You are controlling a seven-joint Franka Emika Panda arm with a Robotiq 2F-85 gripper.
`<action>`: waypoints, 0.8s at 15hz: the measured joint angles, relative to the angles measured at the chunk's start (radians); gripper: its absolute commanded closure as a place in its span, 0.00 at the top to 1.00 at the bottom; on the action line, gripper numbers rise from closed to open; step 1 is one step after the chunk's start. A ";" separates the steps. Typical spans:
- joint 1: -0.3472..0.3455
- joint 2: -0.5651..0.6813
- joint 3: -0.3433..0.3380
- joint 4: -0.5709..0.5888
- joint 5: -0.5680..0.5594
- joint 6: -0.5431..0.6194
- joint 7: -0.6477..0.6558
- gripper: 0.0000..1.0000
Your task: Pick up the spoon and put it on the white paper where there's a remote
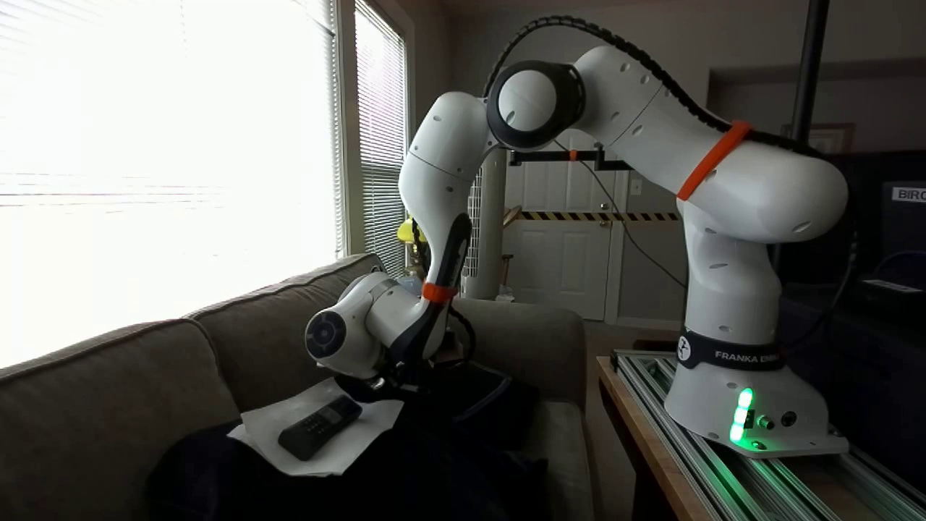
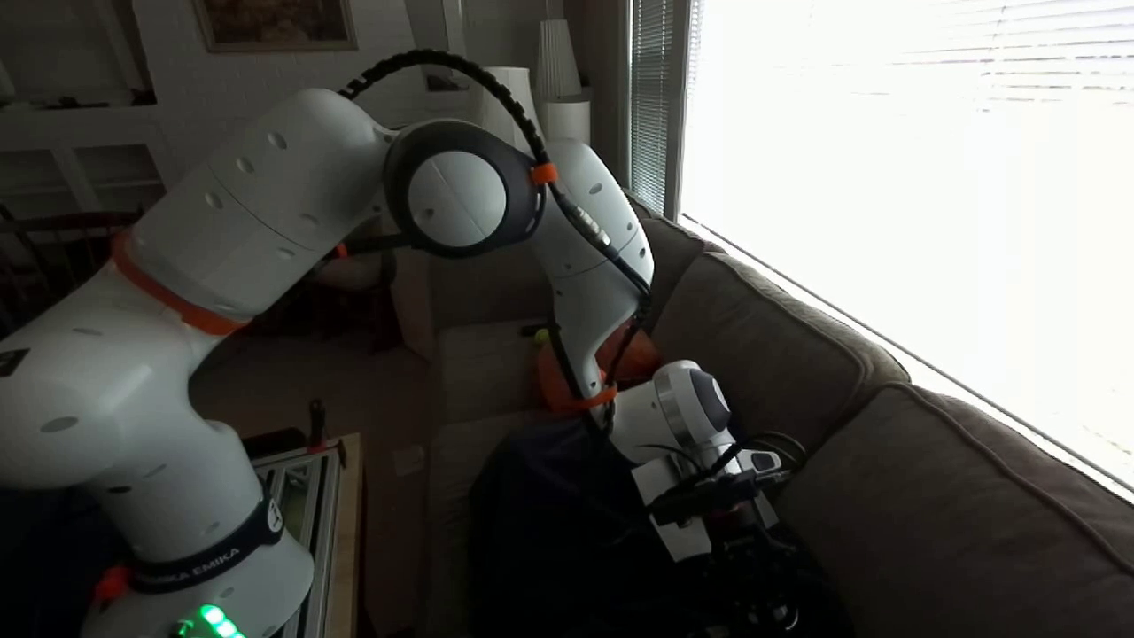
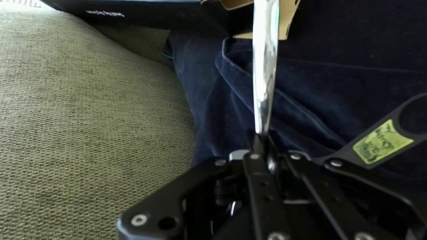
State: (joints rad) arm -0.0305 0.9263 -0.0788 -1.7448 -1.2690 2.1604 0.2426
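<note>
The spoon (image 3: 266, 60) shows in the wrist view as a shiny silver length running up from the jaws and out past the top edge. My gripper (image 3: 262, 141) is shut on it. In an exterior view, the gripper (image 1: 405, 380) is low over the sofa, partly hidden by the wrist, just beyond the white paper (image 1: 369, 433). The black remote (image 1: 318, 428) lies on that paper. In an exterior view, the paper (image 2: 687, 539) is partly covered by the arm, and the remote cannot be told apart there. The spoon cannot be made out in either exterior view.
Dark blue cloth (image 3: 213, 123) covers the seat. The sofa's back cushion (image 3: 100, 116) rises close beside the gripper. A dark box (image 3: 150, 15) with a cardboard flap is ahead. A grey tool-like item with a yellow label (image 3: 383, 142) lies right. An orange bag (image 2: 554, 381) rests farther along.
</note>
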 measured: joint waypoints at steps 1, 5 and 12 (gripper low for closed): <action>0.000 0.000 -0.001 0.000 0.000 0.000 -0.003 0.02; 0.010 0.000 -0.007 -0.002 -0.012 -0.014 -0.010 0.02; 0.055 0.013 -0.015 -0.004 -0.095 -0.126 -0.024 0.02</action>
State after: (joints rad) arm 0.0249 0.9392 -0.0935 -1.7489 -1.3638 2.0342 0.2184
